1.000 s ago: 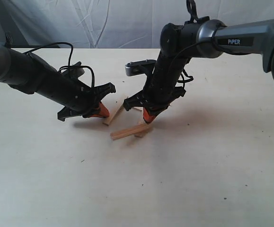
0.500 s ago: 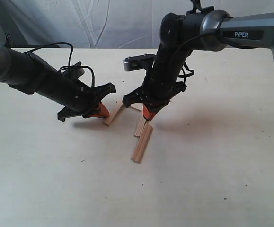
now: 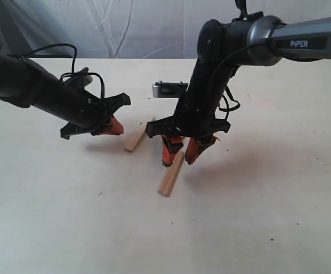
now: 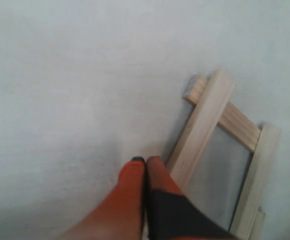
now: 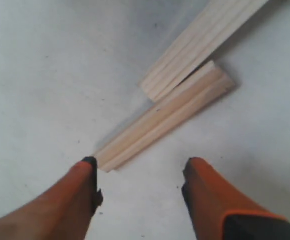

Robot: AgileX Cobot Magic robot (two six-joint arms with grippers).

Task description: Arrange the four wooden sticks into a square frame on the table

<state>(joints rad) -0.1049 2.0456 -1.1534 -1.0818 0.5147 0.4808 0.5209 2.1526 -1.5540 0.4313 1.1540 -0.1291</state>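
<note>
On the table [image 3: 256, 222], one wooden stick [image 3: 135, 139] lies slanted in the middle. A second stick [image 3: 168, 179] points toward the front edge. The other sticks are hidden behind the right arm in the exterior view. My left gripper [image 3: 111, 125] is shut and empty, hovering just left of the slanted stick. In the left wrist view its tips [image 4: 146, 161] sit beside a long stick [image 4: 201, 127] that crosses a second one [image 4: 237, 125], with a third [image 4: 259, 175] beyond. My right gripper [image 3: 180, 155] is open above the front stick's far end. Its wrist view shows two sticks [image 5: 165, 117] [image 5: 205, 42] ahead of the empty gripper [image 5: 142, 164].
A white cloth backdrop [image 3: 125, 25] hangs behind the table's far edge. The right arm's silver wrist camera [image 3: 166, 88] juts out to the left above the sticks. Cables loop over the left arm [image 3: 88, 77].
The right gripper pushed a stick from crosswise to pointing frontward, then opened. The left gripper drew back to the left, away from the slanted stick.
</note>
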